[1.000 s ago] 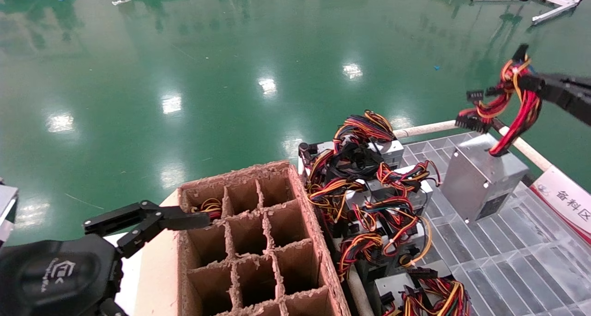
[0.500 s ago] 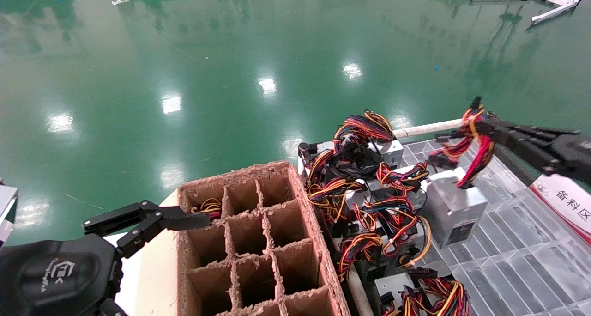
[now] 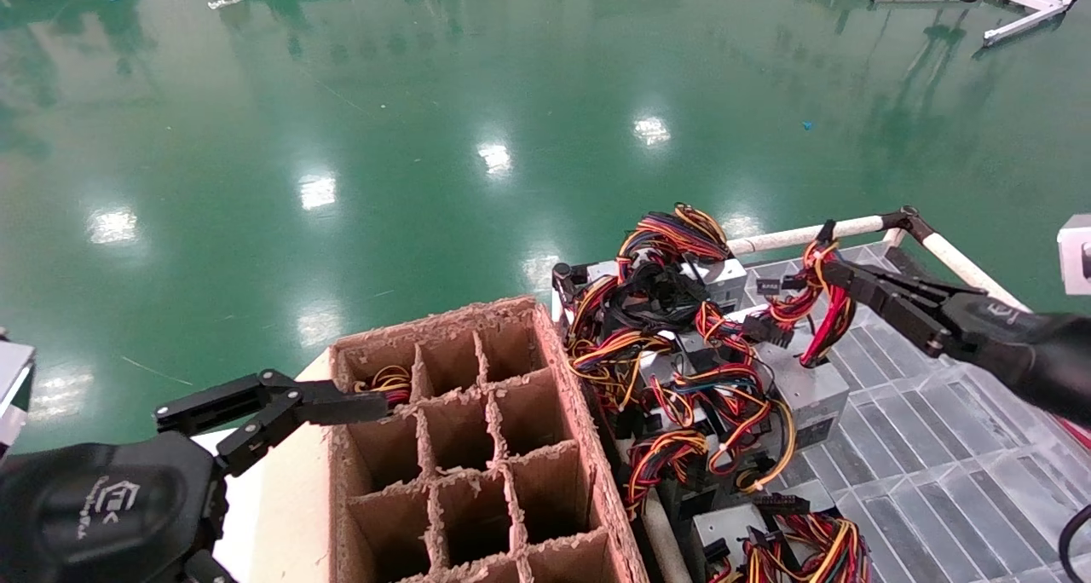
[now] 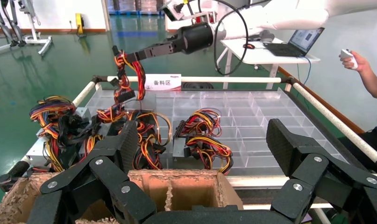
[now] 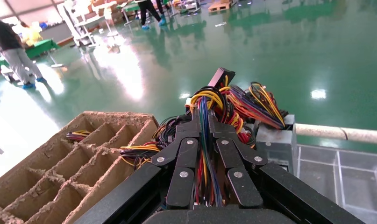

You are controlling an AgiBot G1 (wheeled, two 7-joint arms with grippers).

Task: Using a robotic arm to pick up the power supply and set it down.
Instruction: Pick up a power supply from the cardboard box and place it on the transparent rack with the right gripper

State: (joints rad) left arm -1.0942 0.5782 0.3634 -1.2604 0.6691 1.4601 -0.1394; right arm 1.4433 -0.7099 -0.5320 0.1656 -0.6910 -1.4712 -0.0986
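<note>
The power supply (image 3: 808, 389) is a silver-grey box sitting low on the clear tray, right against the pile of other units. Its red, yellow and black cable bundle (image 3: 816, 300) runs up into my right gripper (image 3: 831, 268), which is shut on the wires. The right wrist view shows that gripper (image 5: 204, 117) clamped on blue, red and yellow strands. From the left wrist view the white robotic arm (image 4: 270, 16) reaches in from the far side, cables hanging from its tip. My left gripper (image 3: 281, 404) stays open and empty at the far left corner of the cardboard box, its fingers (image 4: 125, 144) spread wide.
A brown cardboard grid box (image 3: 469, 447) stands at front centre. Several other power supplies with tangled cables (image 3: 673, 344) crowd the tray's left side. The clear compartment tray (image 3: 920, 455) has white rails (image 3: 793, 238). A person with a remote (image 4: 364, 70) stands beyond the tray.
My right gripper has come down and to the left with the power supply hanging by its cables, from high over the tray's right side to beside the pile. The left arm has not moved.
</note>
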